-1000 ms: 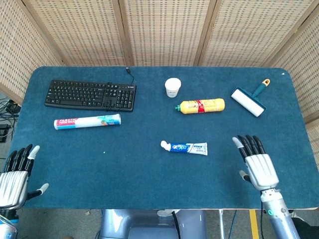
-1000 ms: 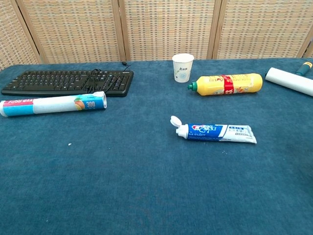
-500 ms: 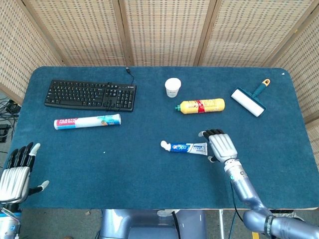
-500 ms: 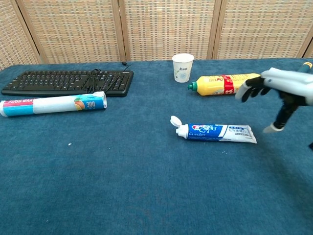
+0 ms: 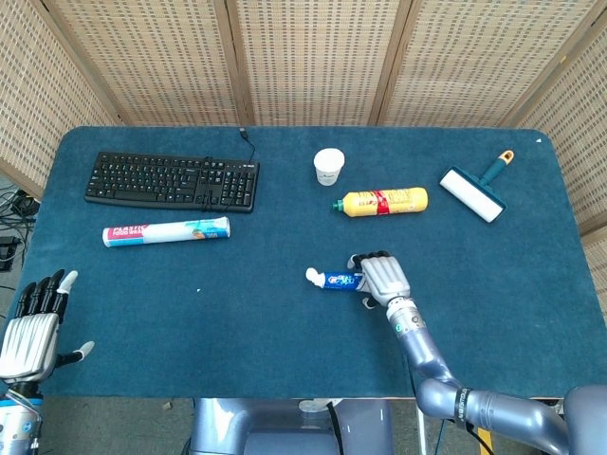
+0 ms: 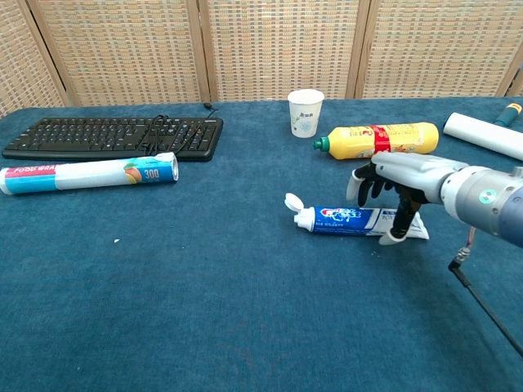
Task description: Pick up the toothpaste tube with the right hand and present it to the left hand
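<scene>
Table (image 5: 237,322): dark blue felt-like cover over the whole top, rounded far corners visible in the head view. Room: woven wicker screen panels (image 5: 313,57) in wooden frames close off the back and both sides; grey floor and some cables show past the table's left edge.

Toothpaste tube (image 6: 359,220) lies flat near the table centre, white flip cap open and pointing to the robot's left, crimped end to the right.

Right hand (image 6: 400,184) is over the crimped half of the tube, palm down, fingers arched and apart. The thumb tip reaches down to the tube's near edge; the dark fingertips hang past its far side. Tube rests on the cloth, not lifted. No closed grasp visible; hand is closing on the tube.

Left hand (image 5: 33,327) sits at the near left corner of the table, fingers extended and spread, holding nothing, well apart from the tube.

Other items on the cloth: black keyboard (image 5: 173,180), plastic-wrap roll (image 5: 166,231), white paper cup (image 5: 328,166), yellow bottle (image 5: 384,201) on its side, lint roller (image 5: 474,190) at far right.
</scene>
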`<state>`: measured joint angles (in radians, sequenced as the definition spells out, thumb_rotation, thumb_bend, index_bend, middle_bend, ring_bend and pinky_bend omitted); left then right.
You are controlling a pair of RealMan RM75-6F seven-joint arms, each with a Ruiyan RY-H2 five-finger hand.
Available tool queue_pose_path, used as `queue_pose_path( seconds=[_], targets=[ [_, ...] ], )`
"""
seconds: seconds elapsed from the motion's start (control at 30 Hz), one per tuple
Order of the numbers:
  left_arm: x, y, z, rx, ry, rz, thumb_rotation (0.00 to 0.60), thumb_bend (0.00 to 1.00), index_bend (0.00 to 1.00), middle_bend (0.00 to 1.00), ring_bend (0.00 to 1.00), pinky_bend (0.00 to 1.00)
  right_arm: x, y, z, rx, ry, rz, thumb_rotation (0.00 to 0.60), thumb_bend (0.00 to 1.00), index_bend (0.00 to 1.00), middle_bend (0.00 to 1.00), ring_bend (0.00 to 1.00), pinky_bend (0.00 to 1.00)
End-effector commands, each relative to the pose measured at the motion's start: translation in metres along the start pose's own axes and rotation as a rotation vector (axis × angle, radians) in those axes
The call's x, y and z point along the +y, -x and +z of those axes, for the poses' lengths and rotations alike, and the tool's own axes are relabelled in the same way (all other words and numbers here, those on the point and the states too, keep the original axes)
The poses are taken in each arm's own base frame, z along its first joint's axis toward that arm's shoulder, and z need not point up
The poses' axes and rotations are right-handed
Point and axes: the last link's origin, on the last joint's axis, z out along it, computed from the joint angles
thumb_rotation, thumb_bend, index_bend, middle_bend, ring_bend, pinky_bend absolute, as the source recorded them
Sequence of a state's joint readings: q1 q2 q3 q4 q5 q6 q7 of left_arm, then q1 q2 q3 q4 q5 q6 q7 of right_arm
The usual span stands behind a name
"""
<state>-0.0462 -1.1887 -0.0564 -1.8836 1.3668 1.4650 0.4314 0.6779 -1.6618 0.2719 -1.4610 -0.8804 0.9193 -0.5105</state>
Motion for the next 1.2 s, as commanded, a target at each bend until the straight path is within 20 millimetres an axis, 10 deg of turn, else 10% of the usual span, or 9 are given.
queue_pose_path(
  seconds=[0.03, 0.43, 0.77, 1.2],
  targets=[
    [0.0, 0.0, 0.0, -0.001, 0.0, -0.002, 0.6, 0.0, 0.0, 0.0, 0.0, 0.0, -0.004, 0.002, 0.003, 0.004, -0.001, 0.003, 0.6, 0.31, 0.36, 0.43, 0.31, 0.26],
    [0.0, 0.0, 0.0, -0.007, 0.001, -0.006, 0.6, 0.0, 0.0, 0.0, 0.0, 0.0, 0.005, 0.01, 0.007, 0.004, 0.026, -0.036, 0.6, 0.37, 0.39, 0.46, 0.34, 0.28],
    [-0.001, 0.002, 0.002, -0.012, 0.0, -0.008, 0.6, 0.0, 0.0, 0.0, 0.0, 0.0, 0.01, 0.013, 0.012, 0.033, 0.019, -0.06, 0.6, 0.59, 0.61, 0.63, 0.5, 0.57],
    [0.008, -0.007, 0.021, -0.002, 0.069, -0.061, 0.6, 0.0, 0.0, 0.0, 0.0, 0.0, -0.01, -0.032, 0.004, 0.15, -0.102, -0.047, 0.6, 0.63, 0.67, 0.69, 0.56, 0.68]
  ],
)
